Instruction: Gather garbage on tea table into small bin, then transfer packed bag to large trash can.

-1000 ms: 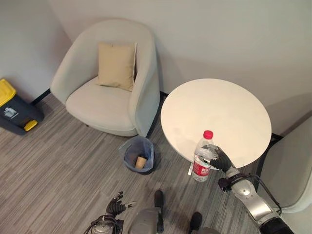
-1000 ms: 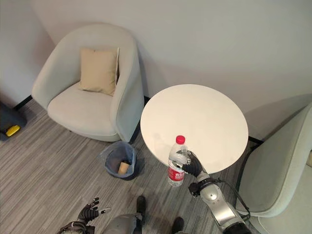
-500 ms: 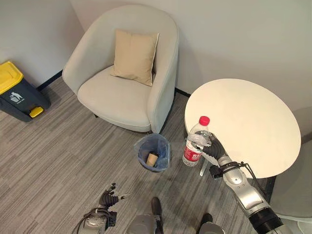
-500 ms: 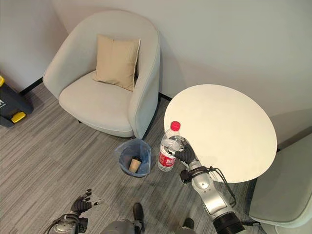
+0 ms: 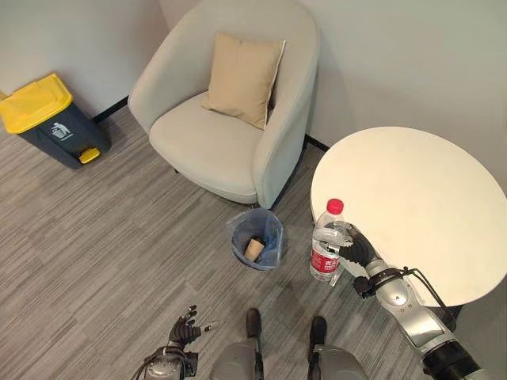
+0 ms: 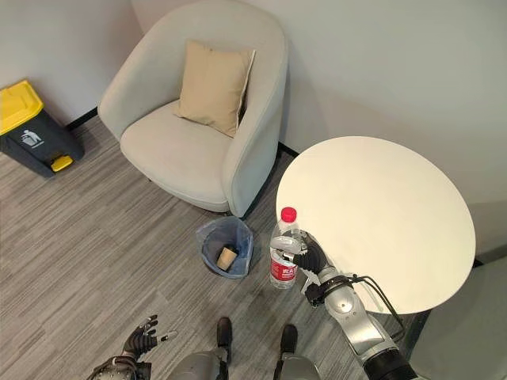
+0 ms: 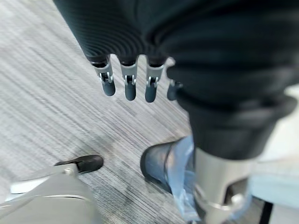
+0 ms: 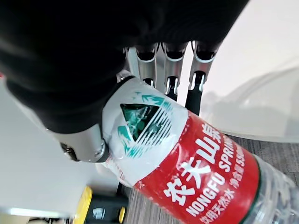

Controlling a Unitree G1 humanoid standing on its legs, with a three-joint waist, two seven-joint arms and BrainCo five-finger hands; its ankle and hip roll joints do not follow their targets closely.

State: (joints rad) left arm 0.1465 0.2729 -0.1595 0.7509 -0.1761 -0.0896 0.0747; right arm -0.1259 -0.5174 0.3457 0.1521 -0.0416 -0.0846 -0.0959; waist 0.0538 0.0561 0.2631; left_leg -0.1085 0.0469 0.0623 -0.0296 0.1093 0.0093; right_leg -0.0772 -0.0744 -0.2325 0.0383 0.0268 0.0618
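Note:
My right hand (image 5: 358, 251) is shut on a clear plastic water bottle (image 5: 325, 251) with a red cap and red label, held upright in the air beside the near left edge of the round white tea table (image 5: 420, 198). The right wrist view shows the fingers (image 8: 172, 74) curled round the bottle (image 8: 187, 163). A small bin (image 5: 257, 238) lined with a blue bag stands on the floor to the bottle's left, with a brown paper cup (image 5: 254, 248) inside. My left hand (image 5: 184, 330) hangs open low over the carpet. The large dark trash can (image 5: 49, 119) with a yellow lid stands at the far left.
A light grey armchair (image 5: 230, 103) with a tan cushion (image 5: 242, 77) stands against the wall behind the small bin. Grey striped carpet (image 5: 103, 237) covers the floor between the armchair and the large can.
The camera has swung, so the whole scene shifted right. The bottle stays in my right hand, now a little closer to the small bin. My left hand has moved but is still open.

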